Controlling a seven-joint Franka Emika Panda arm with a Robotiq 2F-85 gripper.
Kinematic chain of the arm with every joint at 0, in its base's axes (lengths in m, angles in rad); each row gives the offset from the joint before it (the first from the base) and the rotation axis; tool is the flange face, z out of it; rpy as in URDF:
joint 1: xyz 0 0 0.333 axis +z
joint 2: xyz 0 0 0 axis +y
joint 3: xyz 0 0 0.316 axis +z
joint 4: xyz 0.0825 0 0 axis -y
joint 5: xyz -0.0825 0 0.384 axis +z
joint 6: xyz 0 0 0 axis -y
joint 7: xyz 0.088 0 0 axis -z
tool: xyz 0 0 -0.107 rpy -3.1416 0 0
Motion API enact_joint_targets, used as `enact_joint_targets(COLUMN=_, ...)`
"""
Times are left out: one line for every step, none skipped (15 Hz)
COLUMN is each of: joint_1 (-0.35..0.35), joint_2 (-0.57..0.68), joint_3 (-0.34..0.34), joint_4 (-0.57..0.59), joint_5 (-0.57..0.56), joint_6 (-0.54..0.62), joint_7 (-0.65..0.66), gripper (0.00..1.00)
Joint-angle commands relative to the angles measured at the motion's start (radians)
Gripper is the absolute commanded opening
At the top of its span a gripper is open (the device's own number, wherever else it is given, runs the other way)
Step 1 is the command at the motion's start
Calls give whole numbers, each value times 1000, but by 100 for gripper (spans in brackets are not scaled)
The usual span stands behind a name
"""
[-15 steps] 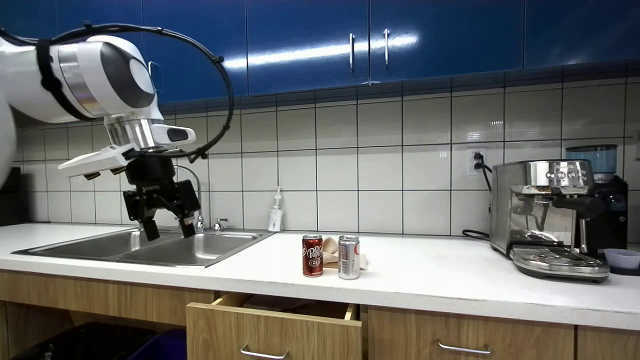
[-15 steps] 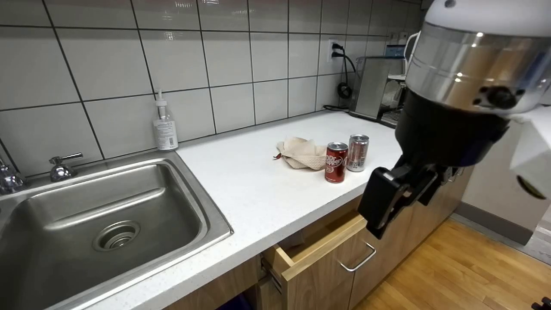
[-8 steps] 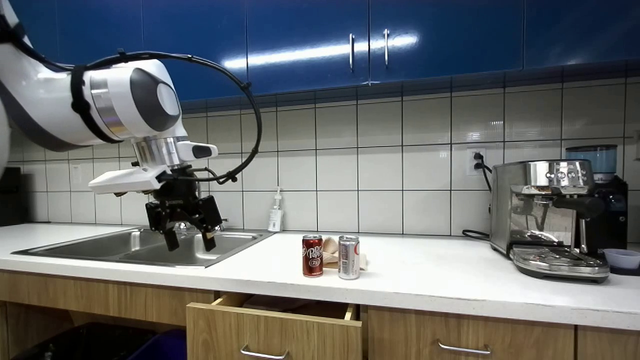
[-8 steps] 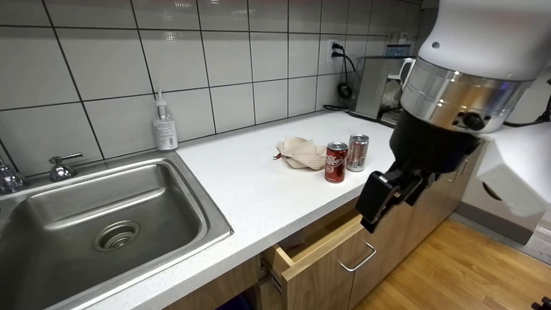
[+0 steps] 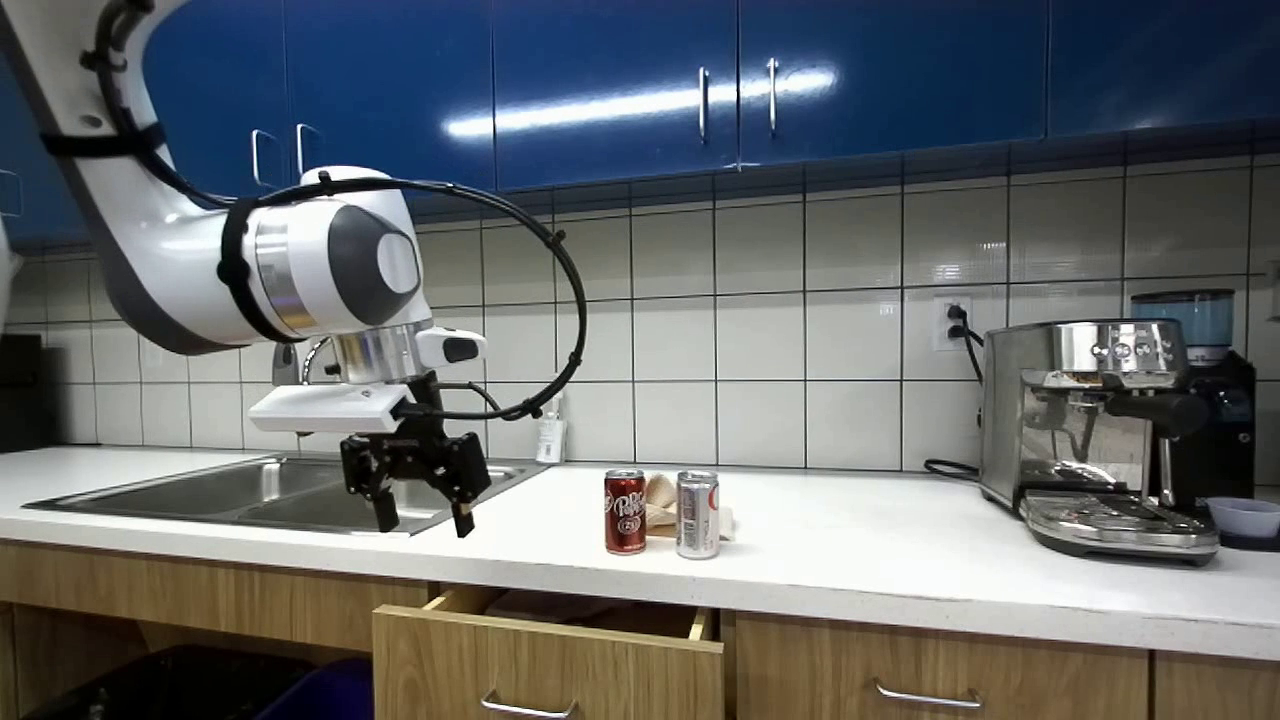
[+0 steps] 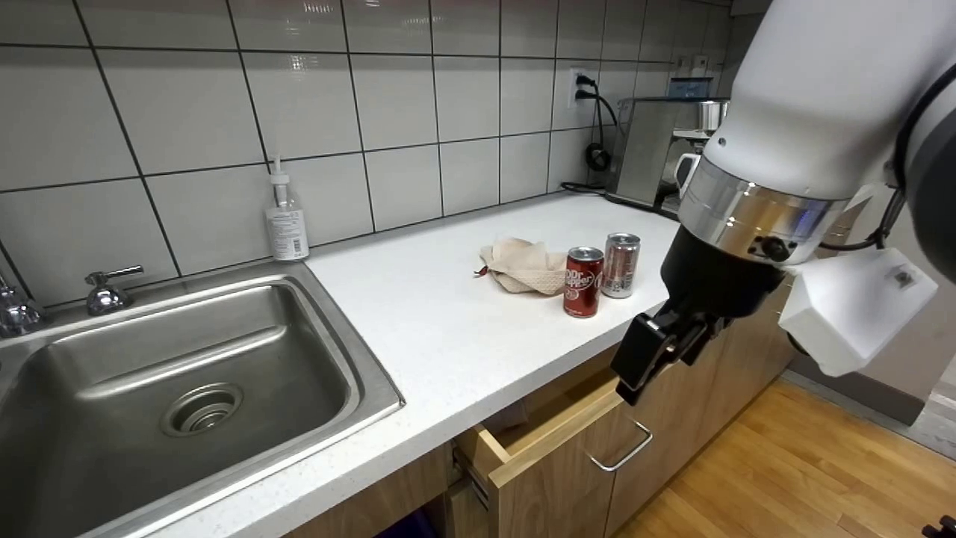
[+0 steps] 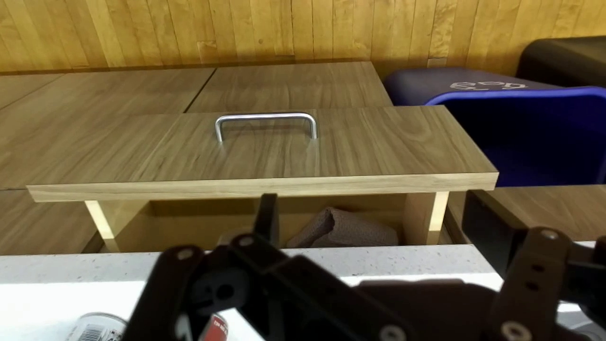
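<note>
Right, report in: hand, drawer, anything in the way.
Hand open, holding nothing. Drawer pulled out, brown folded item inside. Possible obstacles: red can and silver can, upright on the counter, apart from the hand.

From here the drawer [image 5: 600, 668] shows streaky tan woodgrain, and the cloth [image 7: 348, 231] inside it is dull brown. Above the drawer, I see a white table [image 6: 418, 299] speckled grey, a black pincer [image 5: 425, 525], a red can [image 5: 625, 512] with white lettering and a silver can [image 5: 697, 515] touched with red. Higher over the drawer come off-white tiles [image 5: 853, 340] with dark lines, then blue cabinets [image 5: 610, 60].
</note>
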Motion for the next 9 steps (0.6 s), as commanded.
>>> enact_joint_targets(joint_1=6, joint_2=110, joint_3=-44, joint_4=61, joint_5=37, joint_6=58, joint_7=-109, gripper=100)
enact_joint_targets(joint_1=3, joint_2=137, joint_3=-52, joint_4=76, joint_5=36, joint_6=75, joint_7=-128, gripper=100)
enact_joint_targets(joint_1=5, joint_2=163, joint_3=-61, joint_4=91, joint_5=46, joint_6=91, joint_7=-153, gripper=100)
enact_joint_targets(joint_1=4, joint_2=191, joint_3=-68, joint_4=106, joint_5=49, joint_6=106, joint_7=-171, gripper=100)
enact_joint_targets(joint_1=5, joint_2=218, joint_3=-75, joint_4=124, joint_5=57, joint_6=117, joint_7=-192, gripper=100)
enact_joint_targets(joint_1=5, joint_2=243, joint_3=-80, joint_4=142, joint_5=68, joint_6=126, joint_7=-211, gripper=100)
enact_joint_targets(joint_1=4, joint_2=268, joint_3=-84, joint_4=162, joint_5=72, joint_6=131, joint_7=-227, gripper=100)
enact_joint_targets(joint_1=2, joint_2=294, joint_3=-89, joint_4=185, joint_5=68, joint_6=130, joint_7=-235, gripper=100)
enact_joint_targets(joint_1=2, joint_2=316, joint_3=-95, joint_4=205, joint_5=62, joint_6=129, joint_7=-241, gripper=100)
